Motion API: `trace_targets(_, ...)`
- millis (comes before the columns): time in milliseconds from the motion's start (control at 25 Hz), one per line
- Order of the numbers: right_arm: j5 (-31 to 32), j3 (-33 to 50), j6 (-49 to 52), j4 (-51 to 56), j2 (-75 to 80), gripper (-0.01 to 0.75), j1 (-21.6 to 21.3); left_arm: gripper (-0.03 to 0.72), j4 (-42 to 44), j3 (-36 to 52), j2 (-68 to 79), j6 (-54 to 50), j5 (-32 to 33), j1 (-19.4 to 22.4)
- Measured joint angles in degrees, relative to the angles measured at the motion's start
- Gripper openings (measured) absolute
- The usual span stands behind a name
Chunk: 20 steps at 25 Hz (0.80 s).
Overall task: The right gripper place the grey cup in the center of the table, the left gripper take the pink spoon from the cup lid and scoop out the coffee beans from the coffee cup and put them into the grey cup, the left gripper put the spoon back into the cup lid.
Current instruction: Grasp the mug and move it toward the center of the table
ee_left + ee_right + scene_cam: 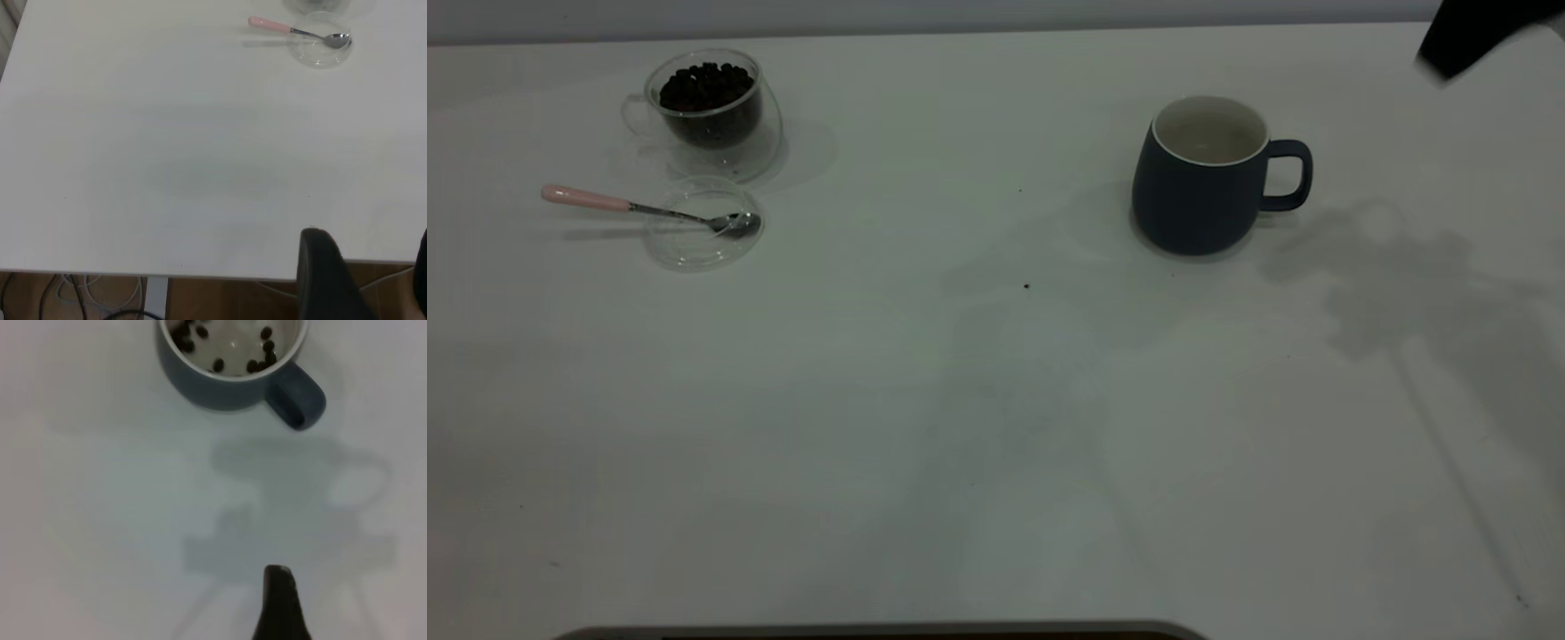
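The grey cup stands upright right of the table's middle, handle to the right. The right wrist view shows several coffee beans inside this cup. The coffee cup with its heap of beans stands at the far left. In front of it the pink spoon lies with its bowl in the cup lid. The spoon and lid also show in the left wrist view. My left gripper is open and empty over the table's edge, far from them. My right gripper, one finger showing, is open and empty, back from the grey cup.
The white table stretches bare in front of the cups. Part of the right arm shows at the far right corner. Below the table edge, cables lie on the floor. A dark edge runs along the table's front.
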Motion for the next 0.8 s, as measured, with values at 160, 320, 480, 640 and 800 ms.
trace_targets(160,-9.96,-1.84,-16.58,3.42,10.48,0.575,0.0,0.391,0.0,0.0,0.0,0.0,0.0,0.0)
trace_targets(320,-15.25,-2.33,-37.93,11.63,15.18,0.56,0.0,0.391,0.0,0.0,0.0,0.0,0.0,0.0)
trace_targets(480,-17.23,-2.45,-59.18,23.92,16.04,0.55,0.55,0.391,0.0,0.0,0.0,0.0,0.0,0.0)
trace_targets(640,-17.47,-3.77,-68.97,36.33,17.77,0.549,2.4,0.391,0.0,0.0,0.0,0.0,0.0,0.0)
trace_targets(800,-16.43,-7.31,-68.97,38.81,20.73,0.549,3.94,0.391,0.0,0.0,0.0,0.0,0.0,0.0)
